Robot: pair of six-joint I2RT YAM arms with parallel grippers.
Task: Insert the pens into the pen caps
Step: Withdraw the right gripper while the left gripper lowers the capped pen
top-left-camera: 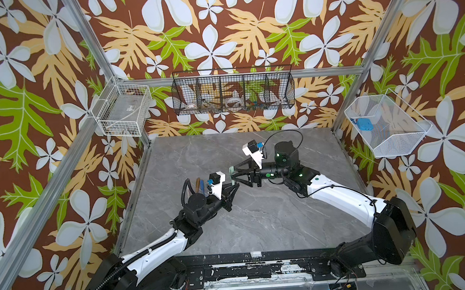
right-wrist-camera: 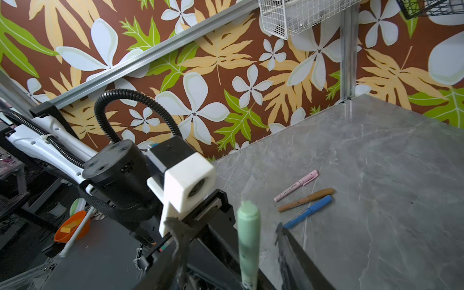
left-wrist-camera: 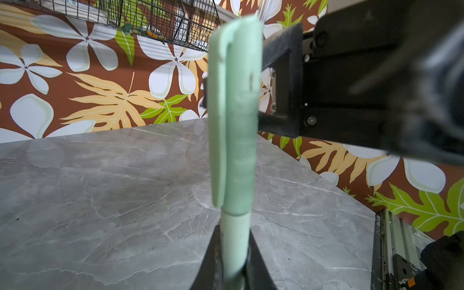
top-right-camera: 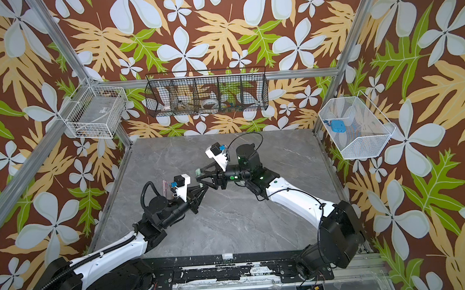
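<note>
Pens in three colours lie on the left part of the grey marble table (top-left-camera: 259, 219), about midway between its near and far edges and just beyond the wrist of the left arm, which hides most of them in both top views. The right wrist view shows them whole. The pink pen (right-wrist-camera: 296, 185) is leftmost, the brown pen (right-wrist-camera: 305, 200) is beside it and the blue pen (right-wrist-camera: 309, 211) is next. They lie close together and roughly parallel, and each appears to have a cap of its own colour on its far end.

To their right, near the middle of the table and raised above it, the left gripper (top-left-camera: 235, 187) is clamped narrowly on the green pen (left-wrist-camera: 234, 246). Its two fingers press on the pale barrel from either side. The pen sticks out past the fingertips, pointing upward. The light green cap (left-wrist-camera: 234, 113) sits on that outer end, with its clip along one side and its rim meeting the barrel just beyond the fingers.

Further right, the right gripper (top-left-camera: 234, 173) reaches in from the right at the height of the cap. Its jaws stand moderately apart, one on each side of the cap. In the right wrist view a gap shows between the cap and each finger, so this gripper holds nothing.
</note>
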